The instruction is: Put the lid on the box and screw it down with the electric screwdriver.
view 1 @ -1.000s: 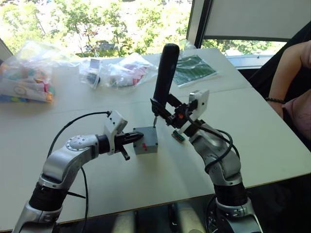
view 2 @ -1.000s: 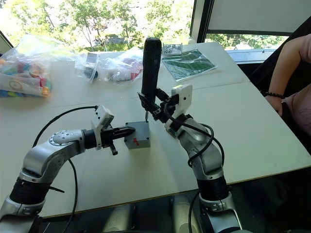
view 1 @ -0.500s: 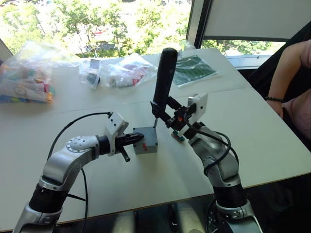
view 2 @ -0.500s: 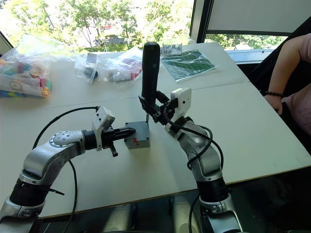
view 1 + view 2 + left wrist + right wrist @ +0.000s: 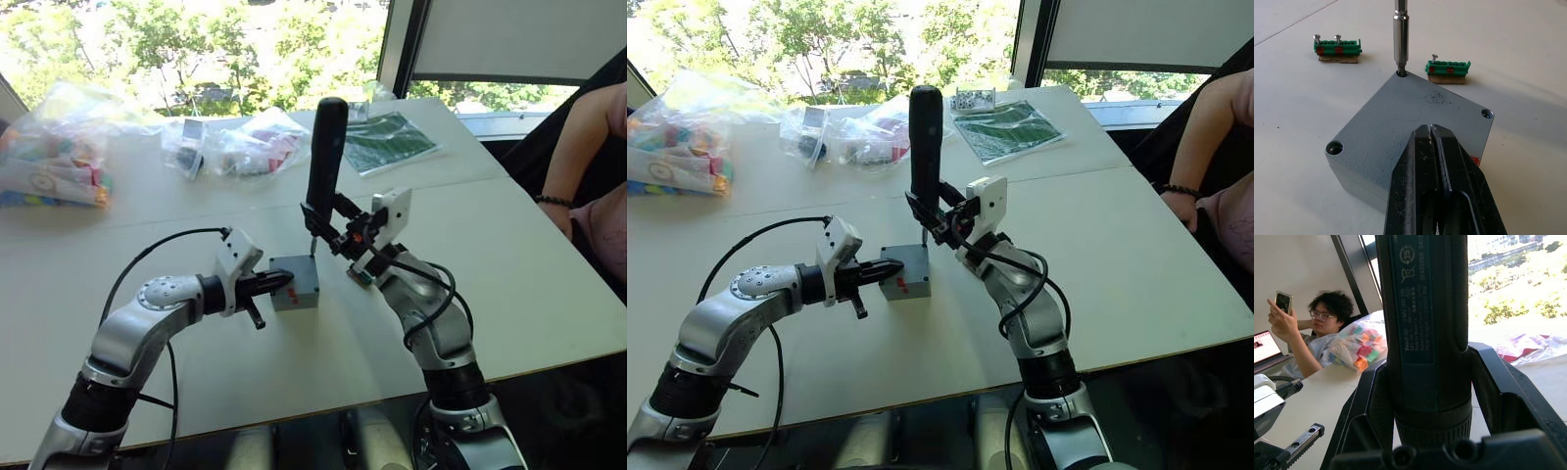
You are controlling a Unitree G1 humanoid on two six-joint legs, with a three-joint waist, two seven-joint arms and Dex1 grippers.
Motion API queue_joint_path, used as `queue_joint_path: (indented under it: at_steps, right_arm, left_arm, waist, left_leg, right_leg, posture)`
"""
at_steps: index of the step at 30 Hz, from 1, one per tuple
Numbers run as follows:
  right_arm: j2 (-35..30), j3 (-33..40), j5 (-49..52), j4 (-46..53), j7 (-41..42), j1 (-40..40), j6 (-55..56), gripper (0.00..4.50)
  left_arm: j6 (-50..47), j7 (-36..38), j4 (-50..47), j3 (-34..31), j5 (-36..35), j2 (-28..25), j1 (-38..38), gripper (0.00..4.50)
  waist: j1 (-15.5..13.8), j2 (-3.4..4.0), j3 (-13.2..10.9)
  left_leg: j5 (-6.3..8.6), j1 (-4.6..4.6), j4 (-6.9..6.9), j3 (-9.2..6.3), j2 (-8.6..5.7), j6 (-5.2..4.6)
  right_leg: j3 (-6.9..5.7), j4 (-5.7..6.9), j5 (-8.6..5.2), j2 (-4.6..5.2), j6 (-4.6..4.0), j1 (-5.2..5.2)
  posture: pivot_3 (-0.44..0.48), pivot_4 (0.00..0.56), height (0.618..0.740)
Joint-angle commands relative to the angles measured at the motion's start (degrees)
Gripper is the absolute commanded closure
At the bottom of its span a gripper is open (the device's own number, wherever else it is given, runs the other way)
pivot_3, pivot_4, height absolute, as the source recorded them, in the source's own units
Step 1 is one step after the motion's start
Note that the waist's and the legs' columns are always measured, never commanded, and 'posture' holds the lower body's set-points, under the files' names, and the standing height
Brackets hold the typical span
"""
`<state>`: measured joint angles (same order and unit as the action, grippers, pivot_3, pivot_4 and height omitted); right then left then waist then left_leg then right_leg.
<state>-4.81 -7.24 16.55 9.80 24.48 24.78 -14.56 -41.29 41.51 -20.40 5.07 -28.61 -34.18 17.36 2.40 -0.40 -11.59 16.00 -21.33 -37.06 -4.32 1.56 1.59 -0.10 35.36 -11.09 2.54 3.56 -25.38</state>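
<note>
The grey box (image 5: 295, 283) stands mid-table with a red mark on its near side. The thin grey lid (image 5: 1415, 110) lies on top of it, corner holes showing. My right gripper (image 5: 321, 221) is shut on the electric screwdriver (image 5: 325, 149), which stands nearly upright over the box. Its metal bit (image 5: 1400, 34) sits in the lid's far corner hole. My left gripper (image 5: 284, 278) is shut, its fingertips (image 5: 1422, 134) lying over the lid's middle. In the right wrist view, the screwdriver (image 5: 1425, 323) sits between the black fingers (image 5: 1364, 406).
Two green terminal blocks holding screws (image 5: 1337, 47) (image 5: 1448, 68) lie just right of the box. Plastic bags of parts (image 5: 54, 147) (image 5: 245, 142) and a green booklet (image 5: 387, 140) lie at the back. A person's arm (image 5: 578, 147) rests at the table's right edge.
The right arm has shifted a little to the left and down, bringing the screwdriver closer to upright. The left gripper has stayed at the box.
</note>
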Motion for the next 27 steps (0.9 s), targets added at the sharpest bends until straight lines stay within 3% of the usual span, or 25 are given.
queue_joint_path:
  at_steps: [1, 10, 16, 27]
  right_arm:
    - [0.4, -0.3, -0.4, 0.9, 0.1, 1.0, 1.3, 2.63]
    - [-4.5, -5.9, -7.6, -2.9, 1.2, -2.7, -1.3, 2.63]
    - [-4.4, -5.0, -6.7, -3.2, 0.4, -2.0, -4.7, 2.63]
    - [-4.3, -4.7, -6.3, -3.6, -0.2, -2.2, -5.6, 2.63]
  left_arm:
    - [0.4, 0.2, -0.2, 0.6, 0.7, 0.1, -1.2, 4.5]
    - [1.1, 0.3, 0.4, 0.8, 1.3, 0.7, -2.0, 4.5]
    - [1.3, 0.4, 0.8, 0.7, 1.5, 0.7, -2.1, 4.5]
    - [1.7, 0.1, 0.9, 0.8, 1.7, 1.0, -2.5, 4.5]
  waist:
    - [0.0, 0.0, 0.0]
    - [0.0, -0.06, 0.4]
    - [-0.1, -0.12, 0.9]
    - [-0.1, -0.11, 0.9]
  left_leg:
    - [0.0, 0.0, 0.0, 0.0, 0.0, 0.0]
    - [0.0, 0.08, 0.0, 0.0, 0.0, 0.0]
    - [0.03, 0.92, 0.12, -0.01, 0.0, -0.02]
    - [0.06, 0.92, 0.14, -0.01, 0.0, -0.05]
  right_leg:
    - [0.0, 0.0, 0.0, 0.0, 0.0, 0.0]
    - [0.0, -0.01, -0.06, 0.0, 0.07, 0.09]
    - [-0.02, -0.17, -0.2, 0.02, 0.04, 0.86]
    - [-0.03, -0.21, -0.25, 0.04, 0.07, 0.9]
  posture:
    - [0.0, 0.15, 0.74]
    - [0.0, 0.15, 0.74]
    - [0.0, 0.15, 0.74]
    - [0.0, 0.15, 0.74]
